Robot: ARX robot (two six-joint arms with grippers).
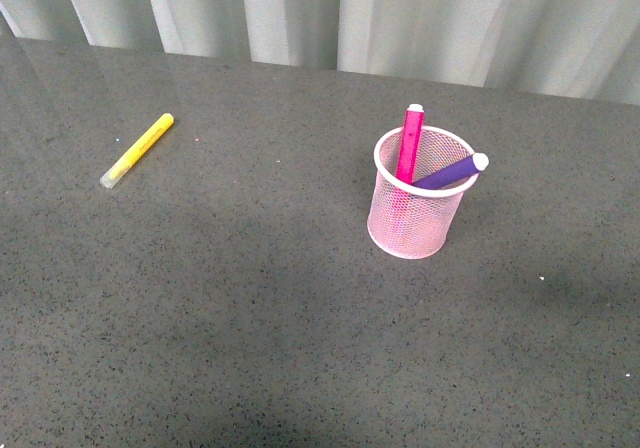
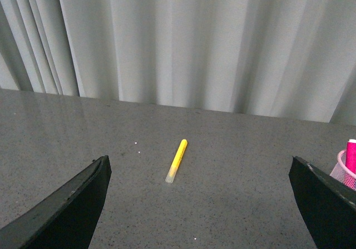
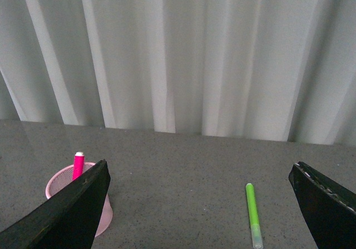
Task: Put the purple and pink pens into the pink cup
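surface: dark grey speckled table (image 1: 250, 308), glossy toward the far edge; pale grey pleated curtain (image 1: 400, 18) hangs behind it.
front view, cup: pink cup (image 1: 416, 220) stands upright right of centre, mesh wall, solid light rim.
front view, pink pen (image 1: 409, 146): inside the cup, near upright, leaning on the far-left part of the rim, its end poking well above the rim.
front view, purple pen (image 1: 450, 173): inside the cup, tilted low, resting on the right side of the rim with its pale tip just past it.
front view, yellow marker (image 1: 138, 149): lies flat on the table well to the left of the cup, clear cap toward the near left.
front view, arms: neither arm nor gripper shows here.
left wrist view, gripper: left gripper (image 2: 203, 204), the two dark fingers (image 2: 67, 210) spread wide at either lower corner, nothing between them, released over the table.
left wrist view, objects: yellow marker lies on the table ahead, between the fingers' lines; the cup rim and the pink pen's top peek in at the frame's edge by one finger.
right wrist view, gripper: right gripper (image 3: 203, 210), fingers (image 3: 61, 215) wide apart, holding nothing.
right wrist view, objects: pink cup with the pink pen standing in it, partly hidden behind one finger; purple pen not seen here. green marker (image 3: 253, 214) lies flat on the table between the fingers' lines, well apart from the cup.
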